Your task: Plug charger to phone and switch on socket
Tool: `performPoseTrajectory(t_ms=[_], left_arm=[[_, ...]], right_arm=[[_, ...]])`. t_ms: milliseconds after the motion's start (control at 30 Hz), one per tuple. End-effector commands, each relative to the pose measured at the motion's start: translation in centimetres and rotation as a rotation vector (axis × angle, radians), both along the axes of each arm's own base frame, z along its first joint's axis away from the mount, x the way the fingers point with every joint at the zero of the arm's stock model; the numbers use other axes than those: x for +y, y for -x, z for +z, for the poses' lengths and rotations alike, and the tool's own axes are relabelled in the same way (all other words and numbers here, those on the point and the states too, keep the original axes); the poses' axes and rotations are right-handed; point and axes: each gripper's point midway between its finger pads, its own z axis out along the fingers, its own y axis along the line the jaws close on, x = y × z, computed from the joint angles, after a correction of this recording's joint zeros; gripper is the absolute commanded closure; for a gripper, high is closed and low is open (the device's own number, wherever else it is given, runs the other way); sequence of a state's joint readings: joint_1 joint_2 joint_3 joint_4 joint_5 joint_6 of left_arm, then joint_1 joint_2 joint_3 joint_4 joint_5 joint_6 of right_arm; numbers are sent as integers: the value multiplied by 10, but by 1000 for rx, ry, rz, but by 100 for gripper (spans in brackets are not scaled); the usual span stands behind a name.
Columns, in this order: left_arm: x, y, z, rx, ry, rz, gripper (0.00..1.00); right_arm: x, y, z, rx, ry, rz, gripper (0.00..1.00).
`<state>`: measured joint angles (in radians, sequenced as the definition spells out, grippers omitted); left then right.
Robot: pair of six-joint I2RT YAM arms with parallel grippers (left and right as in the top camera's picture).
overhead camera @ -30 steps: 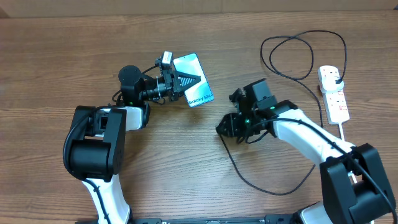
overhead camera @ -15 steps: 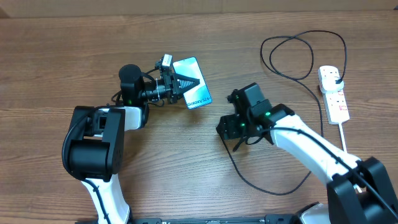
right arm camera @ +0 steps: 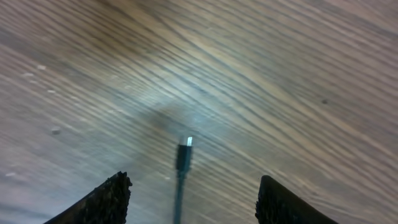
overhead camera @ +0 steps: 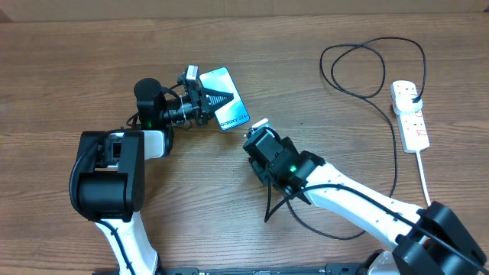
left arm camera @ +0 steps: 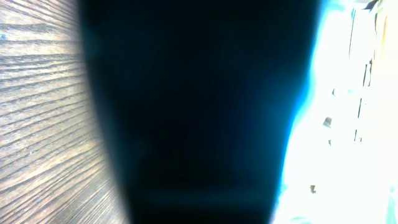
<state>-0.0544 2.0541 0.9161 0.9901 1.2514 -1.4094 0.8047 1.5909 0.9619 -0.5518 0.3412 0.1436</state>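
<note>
Well, from above the phone (overhead camera: pixel 233 116) is held above the table (overhead camera: pixel 76 61) in the upper middle of the frame. Its long axis slants from upper left to lower right, and the end with the white text points lower right. The left gripper (overhead camera: pixel 218 99) lies across the screen with its fingers closed on the phone. The left wrist view adds little: a broad black shape fills the centre, with wood grain on its left and a bright blue-white glare on its right.

The right arm hides its own fingers from the overhead camera, so only the right wrist view shows the right gripper (right arm camera: pixel 193 190). It is spread wide, one fingertip at the lower left of the frame and one at the lower right. The charger (right arm camera: pixel 181 165) sits between them and touches neither. It comes up from the bottom edge, and its small plug tip points toward the top of the frame.

Only the overhead view shows the rest of that cable. It trails from under the right arm, sweeps along the bottom right and climbs into a loop at the upper right. It ends at the socket (overhead camera: pixel 412 122), where a white plug sits in the upper end. The socket lies near the right edge with its long axis nearly top to bottom. Its white cord (overhead camera: pixel 425 172) leaves the lower end.
</note>
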Motion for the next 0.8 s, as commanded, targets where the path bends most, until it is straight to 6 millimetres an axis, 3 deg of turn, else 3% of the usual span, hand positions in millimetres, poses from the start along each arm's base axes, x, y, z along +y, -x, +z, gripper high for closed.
performPoseTrajectory(t_ms=[0,133,367,600,767], left_arm=[[1,-1,4,-45,-6,-3,96],[1,0,4,-54,-8,-5,96],[1,0,4,-55,-8,-9,96],[0,2,4,-56,-7,-20,96],[0,2,4,-55,-7,-20,96]], right_arm=[[-3,-10,-5,-31,67,10,37],[6,-6,-17,19,37,39,38],[13,-8,-25,59,-20,46,52],[11,-1,-46,118,8,53,52],[7,0,-61,150,36,46,47]])
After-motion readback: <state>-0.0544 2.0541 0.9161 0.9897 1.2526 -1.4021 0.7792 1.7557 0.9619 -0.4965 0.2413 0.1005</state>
